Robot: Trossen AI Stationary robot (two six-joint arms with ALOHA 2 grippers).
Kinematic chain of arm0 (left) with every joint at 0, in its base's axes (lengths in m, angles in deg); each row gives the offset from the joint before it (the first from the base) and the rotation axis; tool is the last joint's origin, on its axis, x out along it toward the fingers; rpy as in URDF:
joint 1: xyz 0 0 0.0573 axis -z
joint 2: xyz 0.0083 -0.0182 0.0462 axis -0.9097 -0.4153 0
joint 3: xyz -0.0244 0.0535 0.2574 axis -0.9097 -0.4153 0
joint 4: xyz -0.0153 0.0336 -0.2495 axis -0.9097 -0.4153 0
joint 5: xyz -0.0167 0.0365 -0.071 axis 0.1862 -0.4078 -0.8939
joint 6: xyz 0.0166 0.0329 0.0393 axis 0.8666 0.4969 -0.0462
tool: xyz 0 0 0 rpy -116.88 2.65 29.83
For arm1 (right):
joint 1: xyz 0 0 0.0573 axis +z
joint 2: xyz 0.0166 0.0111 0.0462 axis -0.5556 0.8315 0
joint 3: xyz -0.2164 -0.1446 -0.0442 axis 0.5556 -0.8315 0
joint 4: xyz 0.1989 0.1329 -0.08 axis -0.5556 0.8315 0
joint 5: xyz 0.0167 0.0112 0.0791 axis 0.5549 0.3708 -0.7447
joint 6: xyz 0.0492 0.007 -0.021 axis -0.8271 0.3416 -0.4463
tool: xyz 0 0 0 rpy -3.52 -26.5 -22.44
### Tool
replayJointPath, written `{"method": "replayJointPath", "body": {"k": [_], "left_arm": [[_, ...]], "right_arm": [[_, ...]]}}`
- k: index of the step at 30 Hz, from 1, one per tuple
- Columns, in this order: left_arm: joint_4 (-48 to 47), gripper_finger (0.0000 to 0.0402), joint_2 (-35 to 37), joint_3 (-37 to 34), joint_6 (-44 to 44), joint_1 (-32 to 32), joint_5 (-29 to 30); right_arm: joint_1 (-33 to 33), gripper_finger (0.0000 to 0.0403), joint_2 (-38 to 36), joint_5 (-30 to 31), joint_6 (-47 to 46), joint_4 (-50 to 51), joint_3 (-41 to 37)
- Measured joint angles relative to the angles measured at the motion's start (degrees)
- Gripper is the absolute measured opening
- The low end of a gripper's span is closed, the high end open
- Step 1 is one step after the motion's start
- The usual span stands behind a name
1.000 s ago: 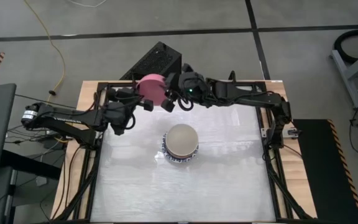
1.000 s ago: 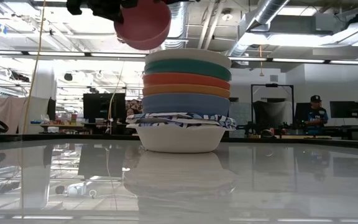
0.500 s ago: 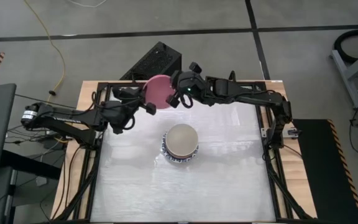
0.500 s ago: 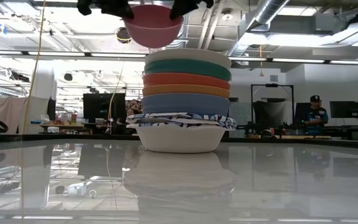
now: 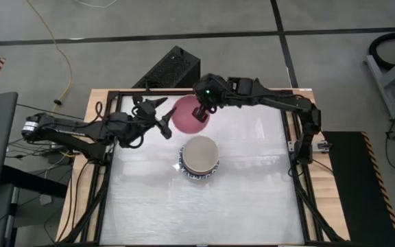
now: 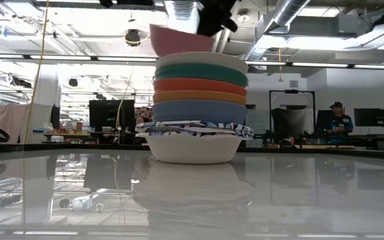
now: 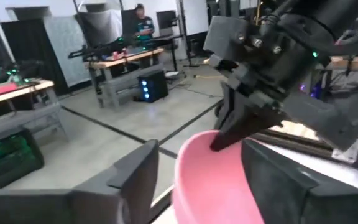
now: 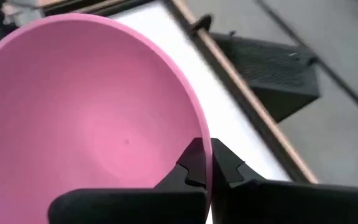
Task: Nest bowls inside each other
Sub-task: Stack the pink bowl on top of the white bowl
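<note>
A pink bowl (image 5: 187, 115) hangs in the air beyond the far side of a stack of nested bowls (image 5: 199, 157), whose top bowl is cream (image 6: 201, 59). My right gripper (image 5: 201, 112) is shut on the pink bowl's rim. My left gripper (image 5: 158, 114) stands open just left of the bowl. In the left wrist view its fingers (image 7: 135, 180) stand apart on either side of the bowl's near edge (image 7: 207, 177). The stack rests by its white bottom bowl (image 6: 192, 148) on the table. My right gripper pinches the pink bowl's rim (image 8: 202, 127) on its right side, one finger (image 8: 191, 163) inside the bowl and one outside. The fingers slant down from the table's right. The bowl is lifted clear, mouth up and somewhat tilted. My left gripper: I cannot tell whether a finger touches the bowl.
A black box (image 5: 171, 68) sits beyond the table's far edge. The black frame (image 5: 300, 137) runs around the white table top (image 5: 252, 199), which is bare in front of and beside the stack. A person (image 6: 339, 117) sits in the room behind.
My right gripper has come down toward the pink bowl and shut on its rim. My left gripper has opened and let go of it. The bowl has shifted right and toward the stack, and now shows its inside to the high view.
</note>
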Motion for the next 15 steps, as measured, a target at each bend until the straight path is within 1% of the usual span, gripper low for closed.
{"method": "replayJointPath", "body": {"k": [2,5,11,15], "left_arm": [[-0.15,0.0236,0.88,0.00,1.79,0.52,0.27],[-0.18,0.0255,3.37,0.20,4.43,1.33,0.19],[-2.94,0.0260,9.83,0.98,3.77,2.77,0.39],[-8.92,0.0261,14.17,0.96,-1.11,2.90,-2.20]], "right_arm": [[-0.90,0.0007,0.00,-2.73,0.31,0.90,0.00],[-2.33,0.0007,-0.95,-10.83,0.42,4.03,0.00],[-5.85,0.0007,-2.71,-20.63,0.36,10.01,0.04],[-6.00,0.0007,-2.60,-27.60,0.30,11.03,-0.20]]}}
